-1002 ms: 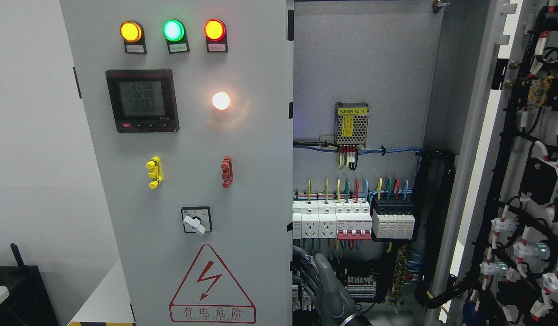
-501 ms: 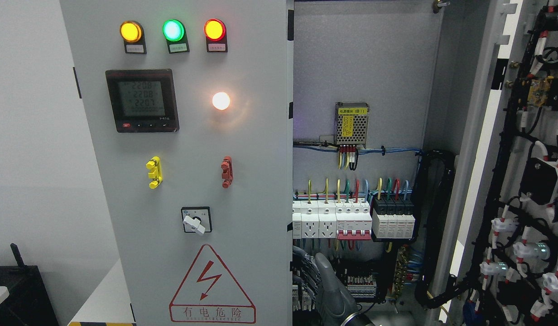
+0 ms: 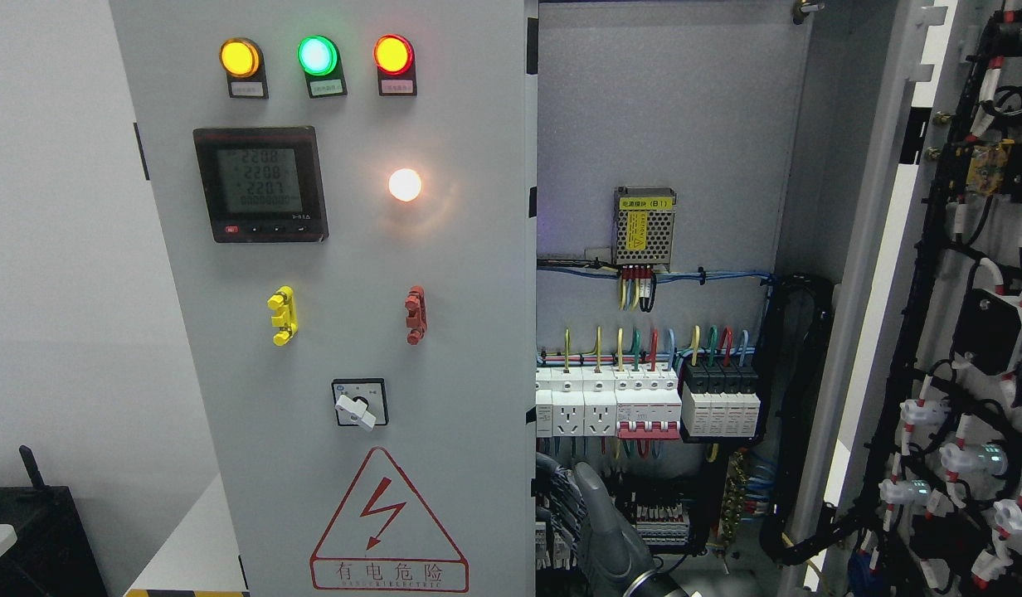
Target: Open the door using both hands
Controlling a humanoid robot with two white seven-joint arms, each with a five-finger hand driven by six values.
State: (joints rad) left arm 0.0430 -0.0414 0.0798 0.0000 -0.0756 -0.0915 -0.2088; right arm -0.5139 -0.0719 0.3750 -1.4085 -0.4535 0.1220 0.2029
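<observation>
A: At the bottom edge, just right of the middle, which part of the robot shows?

B: A grey hand (image 3: 598, 531) rising in front of the lower wiring. Its arm's side of entry cannot be told, nor whether the fingers are released or clenched.

A: Where are the doors?

B: The closed grey metal left door (image 3: 469, 274) stands just left of the hand, bearing amber, green and red round lamps (image 3: 316, 55), a black digital meter (image 3: 260, 184), a white rotary switch (image 3: 359, 404) and a red triangular warning sign (image 3: 388, 522). The right door (image 3: 967, 332) is swung wide, its black cabling facing inward.

A: What lies between them?

B: The open cabinet interior: a perforated metal power module (image 3: 644, 226) above a row of white breakers and sockets (image 3: 648, 404).
</observation>
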